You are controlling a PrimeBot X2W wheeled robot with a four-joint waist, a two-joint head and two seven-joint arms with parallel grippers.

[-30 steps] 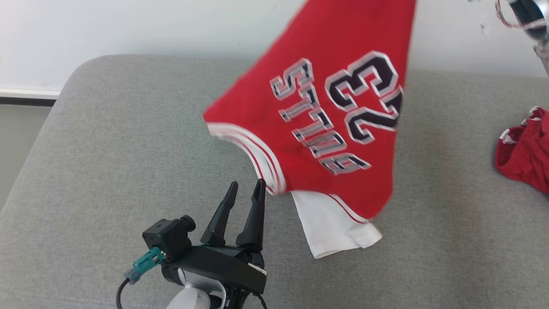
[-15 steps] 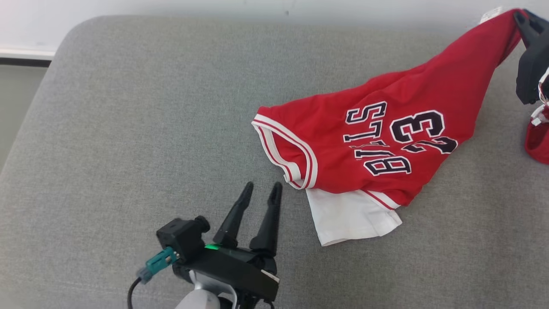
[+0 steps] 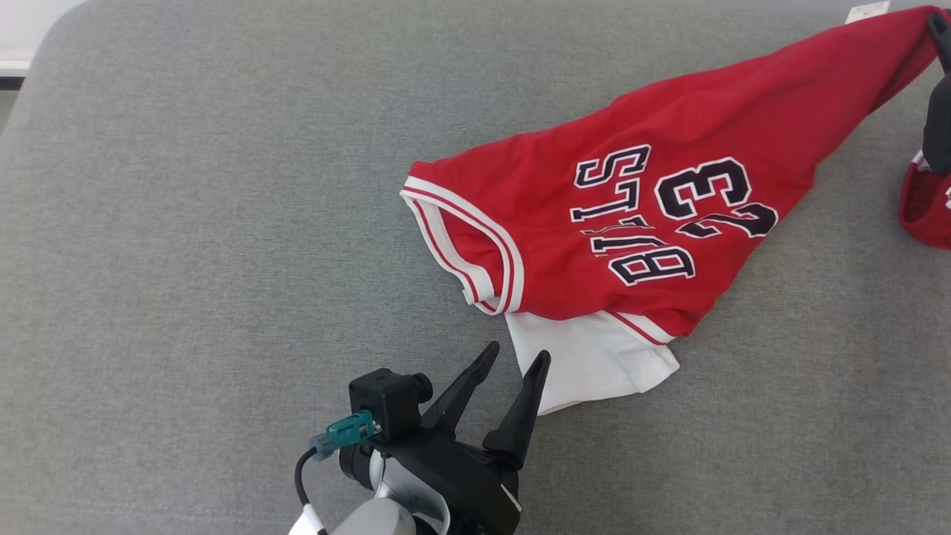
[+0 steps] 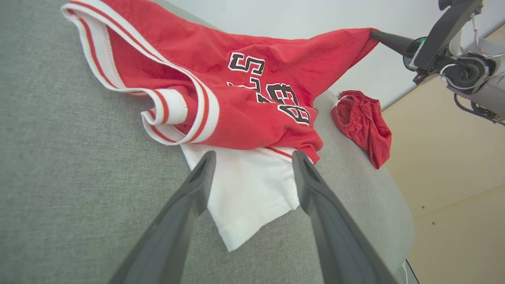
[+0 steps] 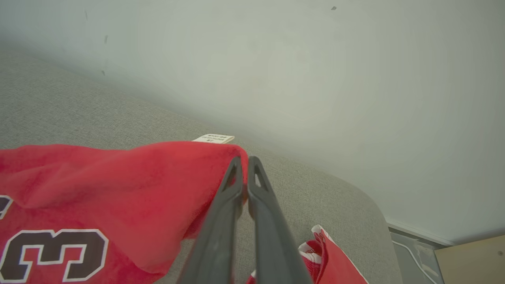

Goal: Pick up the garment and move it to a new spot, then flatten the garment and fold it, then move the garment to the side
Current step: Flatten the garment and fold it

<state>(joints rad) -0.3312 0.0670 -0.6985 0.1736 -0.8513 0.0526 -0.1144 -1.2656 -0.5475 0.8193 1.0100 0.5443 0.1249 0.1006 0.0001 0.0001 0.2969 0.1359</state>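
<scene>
The garment [image 3: 594,215] is a red jersey with black lettering and white-striped trim, lying rumpled on the grey cushion [image 3: 186,223]. Its far corner is stretched up to the right, where my right gripper [image 3: 937,26] is shut on it; in the right wrist view the fingers [image 5: 245,159] pinch the red cloth [image 5: 118,177] beside a white label [image 5: 213,138]. A white sleeve [image 3: 587,357] sticks out from under the jersey's near edge. My left gripper [image 3: 519,351] stands open just at that sleeve, and in the left wrist view its fingers [image 4: 253,156] straddle the white cloth [image 4: 244,185], holding nothing.
A second crumpled red piece of clothing [image 3: 925,212] lies at the cushion's right edge, near the right arm. The cushion's rounded right rim [image 4: 394,221] drops off beyond it. A pale wall [image 5: 315,59] runs behind the cushion.
The jersey, hanging in the air a second ago, has come down onto the cushion, still held at its corner. My left gripper has moved right, up to the white sleeve. The head camera tilted down.
</scene>
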